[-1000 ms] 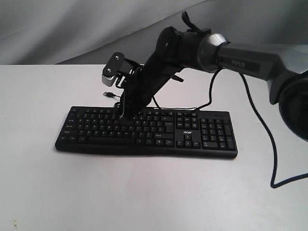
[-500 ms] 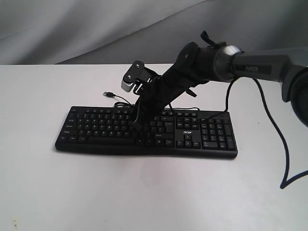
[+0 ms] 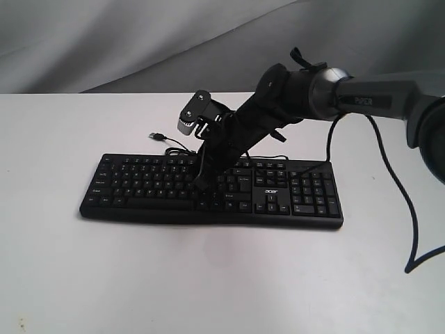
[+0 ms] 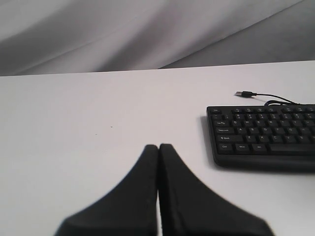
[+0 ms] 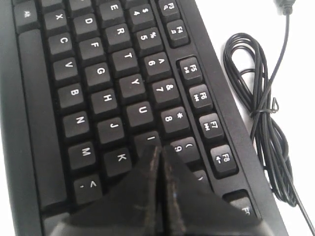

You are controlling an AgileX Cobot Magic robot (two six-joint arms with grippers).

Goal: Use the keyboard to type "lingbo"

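Exterior view. Found the right arm [image 3: 278, 104] reaching down to the keyboard [image 3: 139, 186]. Right jaws pinched together, empty, tip down among the letter keys. Recorded the keyboard as black, wide and flat, with small white legends. Lying level on the white counter [image 3: 208, 278]. Number pad [image 3: 313, 191] well off on the arm's side of the jaws. USB plug [image 3: 156, 136] loose on the counter beyond the jaws, connected to nothing.

Left wrist view. Found the left jaws closed flat against each other, gripping nothing, hanging over bare counter. Sighted one end of the keyboard beyond the tips and off to one side, well apart.

Right wrist view. Found the joined tip of the right jaws over the I key [image 5: 146, 139], U just ahead, K and 9 close on either flank. Cannot tell whether touching or just above. Judged as the second letter, "i".

Recommended: press straight down with the tip centred on the keycap. Keep the jaws fully shut for a narrow point. Avoid clipping 9, K or the key behind. Lift clear before travelling to the N key [image 5: 76, 123]. Keep away from the coiled cable [image 5: 256, 98] beside the function row.
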